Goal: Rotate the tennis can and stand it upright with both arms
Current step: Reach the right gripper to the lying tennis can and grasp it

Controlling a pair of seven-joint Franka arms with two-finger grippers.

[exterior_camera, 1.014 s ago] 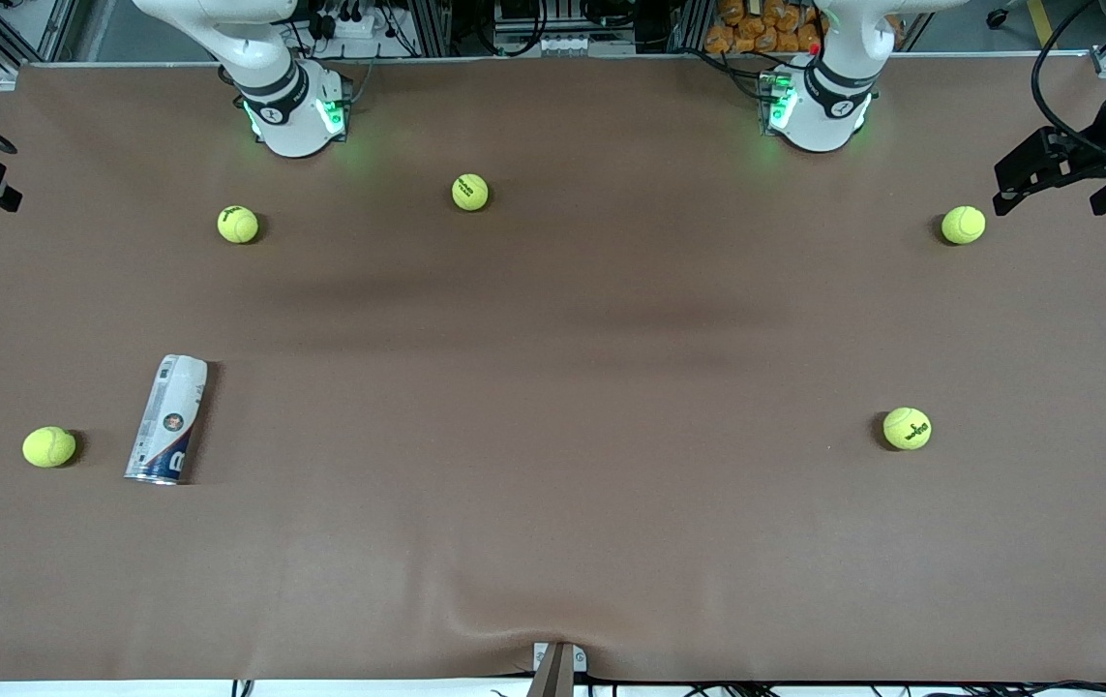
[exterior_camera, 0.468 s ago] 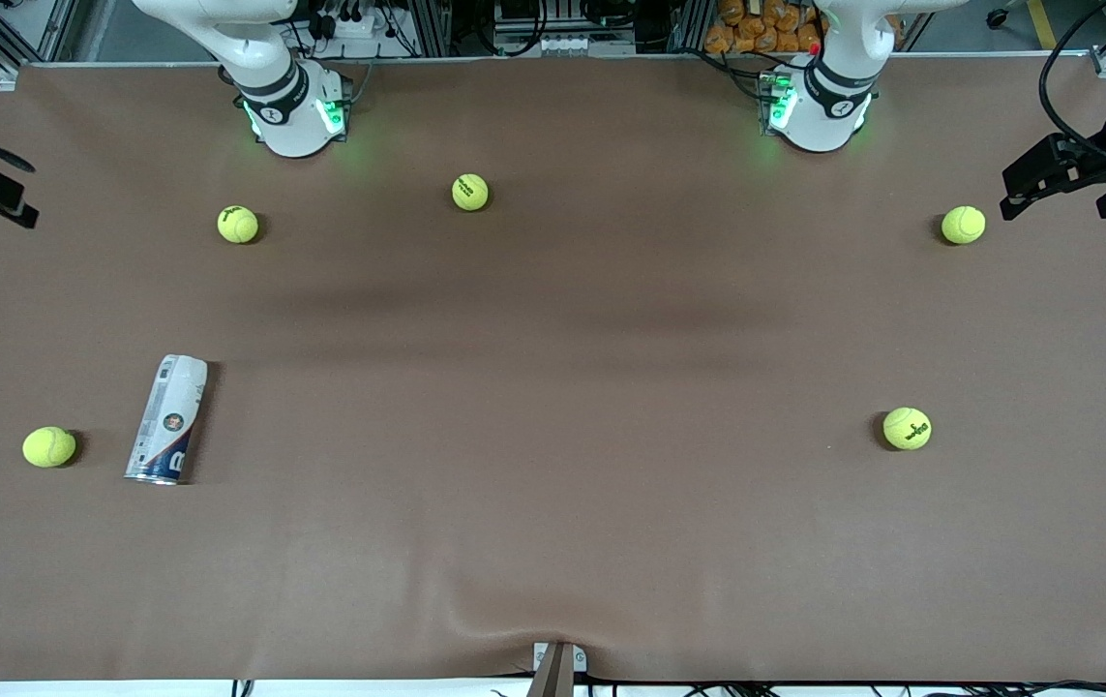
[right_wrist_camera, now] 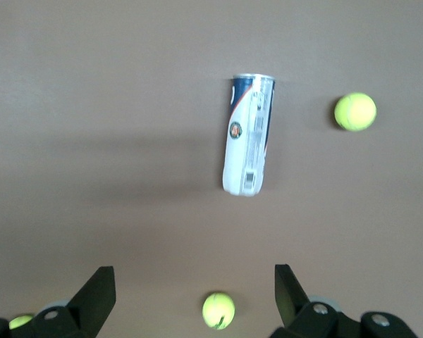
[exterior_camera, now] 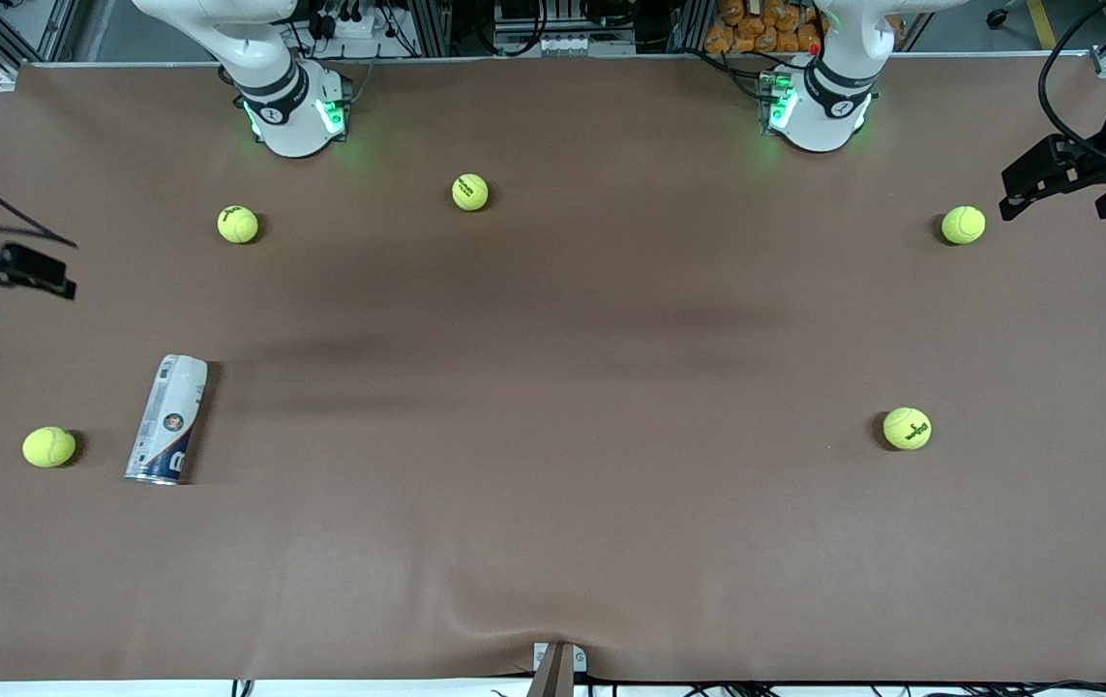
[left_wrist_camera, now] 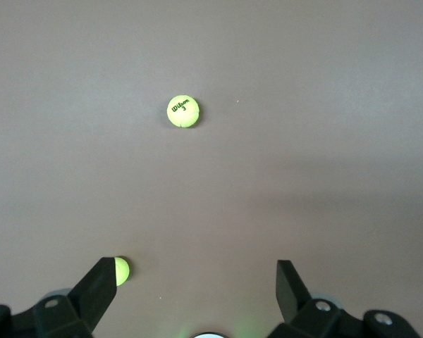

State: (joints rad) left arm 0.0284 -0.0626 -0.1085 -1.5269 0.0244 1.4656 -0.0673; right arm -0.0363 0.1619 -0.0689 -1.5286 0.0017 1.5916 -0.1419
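Observation:
The tennis can (exterior_camera: 165, 419) lies on its side on the brown table at the right arm's end, its navy, silver-rimmed end nearer the front camera. In the right wrist view the tennis can (right_wrist_camera: 248, 134) lies well ahead of the fingers. My right gripper (exterior_camera: 40, 276) hangs open and empty over the table's edge at that end; in its own view the right gripper (right_wrist_camera: 194, 289) has wide-set jaws. My left gripper (exterior_camera: 1007, 194) hovers open over the edge at the left arm's end, near a ball, and the left gripper (left_wrist_camera: 195, 285) holds nothing.
Several yellow-green tennis balls lie scattered: one (exterior_camera: 49, 446) beside the can, one (exterior_camera: 238, 224) and one (exterior_camera: 470, 192) near the right arm's base, one (exterior_camera: 963, 225) by the left gripper, one (exterior_camera: 907, 428) nearer the front camera. A fold (exterior_camera: 514, 620) wrinkles the table cover.
The right gripper has swung in from the table's edge, over the table and closer to the can. The left gripper shifted slightly at first, then stayed still. The can has not moved.

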